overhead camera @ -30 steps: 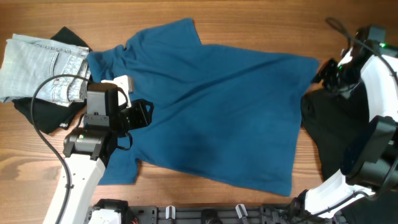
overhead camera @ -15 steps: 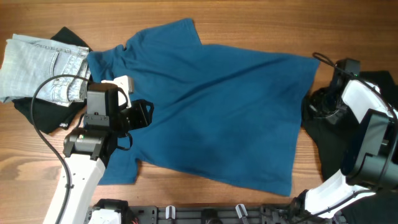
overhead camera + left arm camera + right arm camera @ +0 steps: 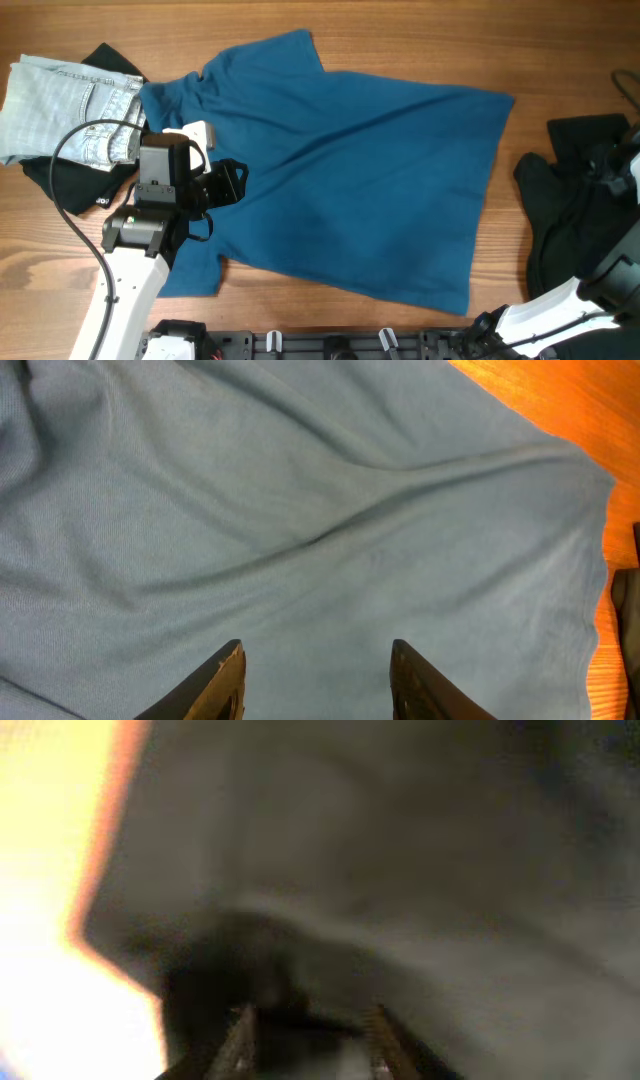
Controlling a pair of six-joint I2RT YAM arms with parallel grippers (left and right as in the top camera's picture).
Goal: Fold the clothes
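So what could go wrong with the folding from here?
The blue shirt lies wrinkled and askew, so a fold may come out crooked. The left arm's cable loops over the jeans and could perhaps drag them.

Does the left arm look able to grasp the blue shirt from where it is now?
Probably yes: the left pincer hangs open right over the blue shirt, with nothing between them.

The wooden surface (image 3: 400, 40) showed warm brown grain under even light; in the blurred right-wrist view it seemed overexposed.
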